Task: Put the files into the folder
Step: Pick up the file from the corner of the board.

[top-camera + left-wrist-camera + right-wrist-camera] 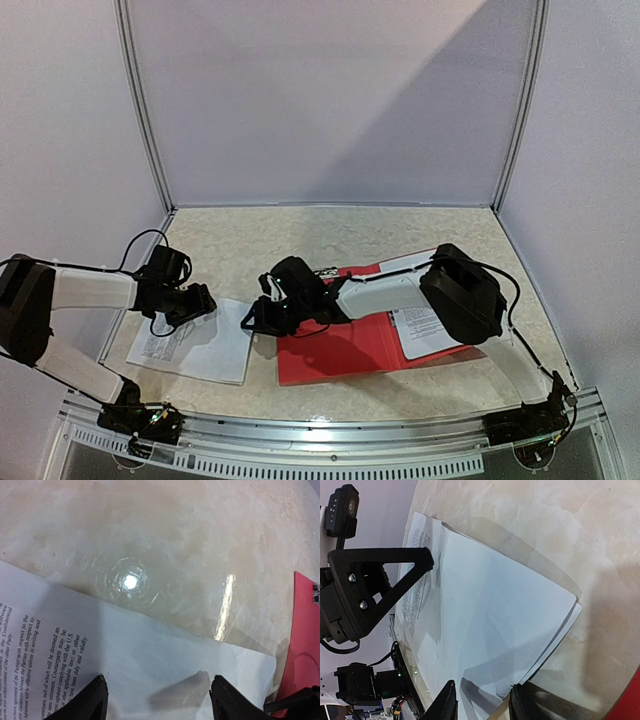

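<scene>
The files (200, 345) are white printed sheets lying flat on the table, left of the folder (335, 350). That folder is red and lies open, with another printed sheet (425, 328) on its right half. My left gripper (195, 300) hovers open over the files (125, 645), one finger (95, 700) on either side of a bare stretch of paper. My right gripper (250, 318) reaches left across the folder. Its jaws (482, 695) stand apart and straddle the right edge of the files (485, 610). The folder's red edge (306, 630) shows at the right of the left wrist view.
A metal rail (330, 430) runs along the table's near edge, in front of the files. White walls close in the back and both sides. My left gripper's black finger (380, 590) stands over the far end of the files. A red folder corner (632, 707) sits beside my right jaws.
</scene>
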`<state>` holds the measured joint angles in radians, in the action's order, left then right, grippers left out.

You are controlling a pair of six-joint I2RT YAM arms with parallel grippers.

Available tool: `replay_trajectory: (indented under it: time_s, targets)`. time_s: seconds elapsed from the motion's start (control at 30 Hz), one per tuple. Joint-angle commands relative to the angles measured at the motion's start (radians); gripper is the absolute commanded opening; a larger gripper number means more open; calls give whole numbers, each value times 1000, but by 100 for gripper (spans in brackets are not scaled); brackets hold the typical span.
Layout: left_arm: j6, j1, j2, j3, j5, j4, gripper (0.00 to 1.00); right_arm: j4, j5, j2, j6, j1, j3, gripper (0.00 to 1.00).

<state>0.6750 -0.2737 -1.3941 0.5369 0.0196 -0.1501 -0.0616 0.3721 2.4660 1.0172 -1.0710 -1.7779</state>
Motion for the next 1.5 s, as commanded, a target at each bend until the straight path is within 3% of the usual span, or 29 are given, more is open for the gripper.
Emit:
replay_trajectory:
  time_s: [0.0,0.4,1.0,1.47]
  targets:
    - [-9,11,-23,-26,30,-27,71,6,-33,-68,-2,-15,41,35]
    - [-10,11,-35,-20,39,-23,71,30,-86,-155,-59,-19,102,37]
    - [-14,11,-9,-24,38,-39,71,24,-95,-96,148,-24,106,41]
    - [-14,11,-11,-28,51,-28,71,105,-144,-60,181,-23,55,45]
